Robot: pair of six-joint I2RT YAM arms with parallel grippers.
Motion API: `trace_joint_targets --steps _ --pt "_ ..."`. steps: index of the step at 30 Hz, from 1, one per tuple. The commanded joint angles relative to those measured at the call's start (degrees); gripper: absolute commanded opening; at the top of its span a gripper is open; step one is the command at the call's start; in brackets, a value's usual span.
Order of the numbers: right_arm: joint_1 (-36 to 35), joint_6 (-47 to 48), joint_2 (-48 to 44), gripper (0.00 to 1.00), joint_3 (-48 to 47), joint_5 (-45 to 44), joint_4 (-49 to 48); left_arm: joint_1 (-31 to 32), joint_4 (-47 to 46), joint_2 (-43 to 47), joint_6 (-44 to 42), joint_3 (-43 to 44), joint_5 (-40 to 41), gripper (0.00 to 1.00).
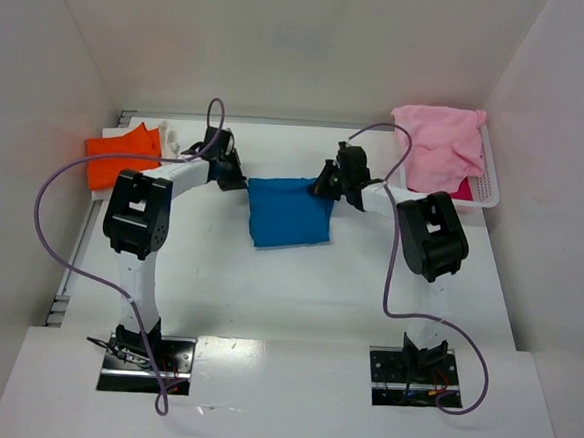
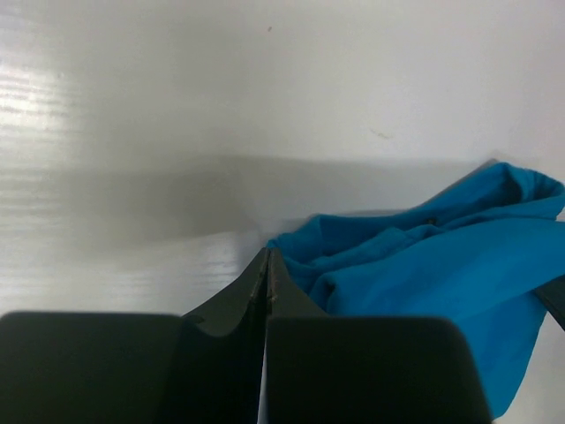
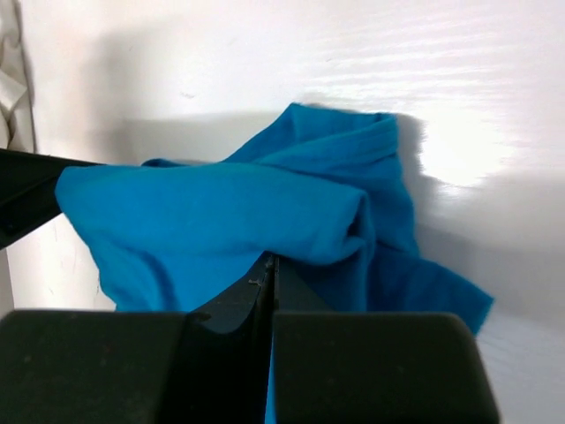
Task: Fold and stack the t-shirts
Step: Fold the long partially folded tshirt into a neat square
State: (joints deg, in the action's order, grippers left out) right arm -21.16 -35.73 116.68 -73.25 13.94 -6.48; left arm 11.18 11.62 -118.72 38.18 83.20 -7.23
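Observation:
A bright blue t-shirt [image 1: 290, 214] is bunched at the middle of the table, its top edge stretched between my two grippers. My left gripper [image 1: 236, 182] is shut at the shirt's left corner; in the left wrist view its fingertips [image 2: 267, 252] meet the edge of the blue cloth [image 2: 441, 265]. My right gripper [image 1: 324, 188] is shut at the right corner, and the blue fabric [image 3: 221, 212] drapes over its closed tips [image 3: 274, 258]. An orange t-shirt [image 1: 121, 157] lies at the far left. A pale pink t-shirt [image 1: 437, 147] lies heaped in the basket.
A white plastic basket [image 1: 490, 188] stands at the back right under the pink shirt. A cream cloth [image 1: 168, 135] lies beside the orange shirt. White walls close in on the table at the back and both sides. Purple cables loop beside each arm.

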Motion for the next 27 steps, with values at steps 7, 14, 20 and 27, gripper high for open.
trace_joint_targets --steps 7,14,20,27 --pt "1.12 0.53 4.66 0.00 -5.60 -3.12 -3.54 -0.28 0.61 -4.09 0.19 7.69 -0.59 0.08" --pt "1.12 0.04 8.92 0.00 -9.54 -3.22 -2.05 -0.89 5.01 -6.18 -2.75 12.27 -0.30 0.16" --pt "2.07 1.61 7.07 0.00 -11.14 -7.11 -0.96 -2.74 9.40 -5.72 -5.06 14.89 3.76 0.24" --pt "4.02 4.41 0.50 0.00 -11.91 -10.16 1.56 -3.97 8.86 3.14 -5.22 8.31 5.12 0.33"
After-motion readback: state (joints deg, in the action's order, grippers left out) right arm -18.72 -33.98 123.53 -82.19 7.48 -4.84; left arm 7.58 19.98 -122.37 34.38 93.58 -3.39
